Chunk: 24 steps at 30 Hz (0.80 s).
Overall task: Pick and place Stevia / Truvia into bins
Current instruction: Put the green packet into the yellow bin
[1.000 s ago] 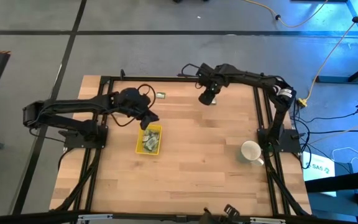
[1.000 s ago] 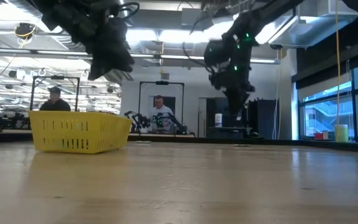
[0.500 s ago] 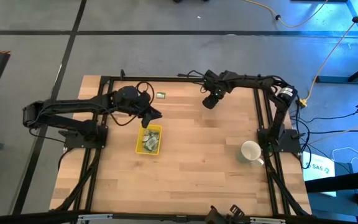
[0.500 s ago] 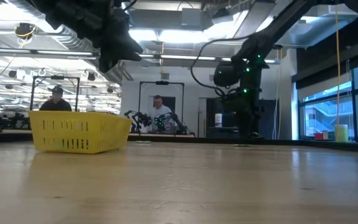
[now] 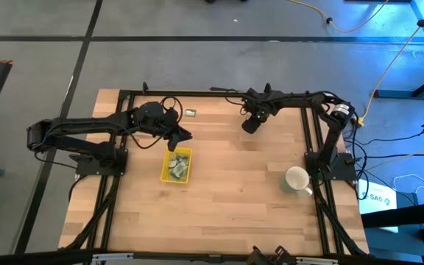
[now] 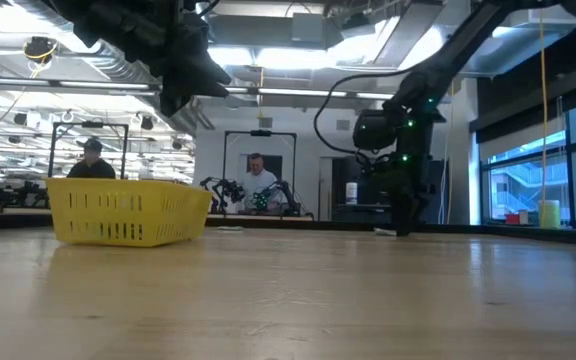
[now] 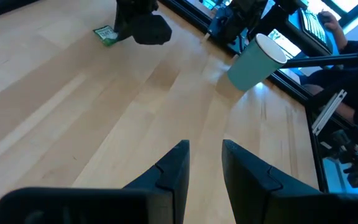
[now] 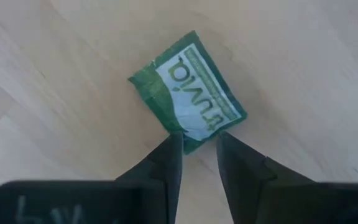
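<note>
Only the right wrist view shows the right gripper (image 8: 196, 144) with fingers slightly parted over the edge of a Truvia sachet (image 8: 188, 91) lying flat on the table (image 5: 234, 184), not yet clenched. From above, the left gripper (image 5: 185, 135) hovers just beyond the yellow tray (image 5: 177, 165), which holds sachets; its fingers stand slightly apart, empty.

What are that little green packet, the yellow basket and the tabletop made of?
Packet: likely matte paper, printed green and white, its edge slightly creased. Basket: looks like moulded plastic, with slotted walls. Tabletop: wood planks, with visible grain and seams and a light sheen.
</note>
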{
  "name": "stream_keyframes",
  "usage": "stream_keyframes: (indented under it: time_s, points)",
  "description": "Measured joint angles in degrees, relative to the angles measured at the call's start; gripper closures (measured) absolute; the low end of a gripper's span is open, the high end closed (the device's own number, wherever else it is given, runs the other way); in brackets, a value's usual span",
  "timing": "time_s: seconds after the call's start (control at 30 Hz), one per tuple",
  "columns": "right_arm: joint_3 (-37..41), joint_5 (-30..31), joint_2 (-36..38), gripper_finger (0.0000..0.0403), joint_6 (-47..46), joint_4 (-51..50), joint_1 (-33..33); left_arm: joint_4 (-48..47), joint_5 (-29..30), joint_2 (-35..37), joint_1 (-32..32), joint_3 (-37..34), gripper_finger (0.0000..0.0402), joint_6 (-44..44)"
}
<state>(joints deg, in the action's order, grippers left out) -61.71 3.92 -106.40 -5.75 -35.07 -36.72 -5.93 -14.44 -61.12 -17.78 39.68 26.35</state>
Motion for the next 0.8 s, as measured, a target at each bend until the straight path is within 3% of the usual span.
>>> stream_keyframes:
  time_s: [0.47,0.8]
  points:
    - [0.9,-0.9,-0.2,0.0396,0.2,0.7,-0.4,0.2,0.0,0.0,0.0,0.0,0.0313,0.0]
    - [-2.2,-0.7,-0.6,0.0401,0.3,-4.7,-0.2,0.2,-0.2,0.0,0.0,0.0,0.0313,-0.8]
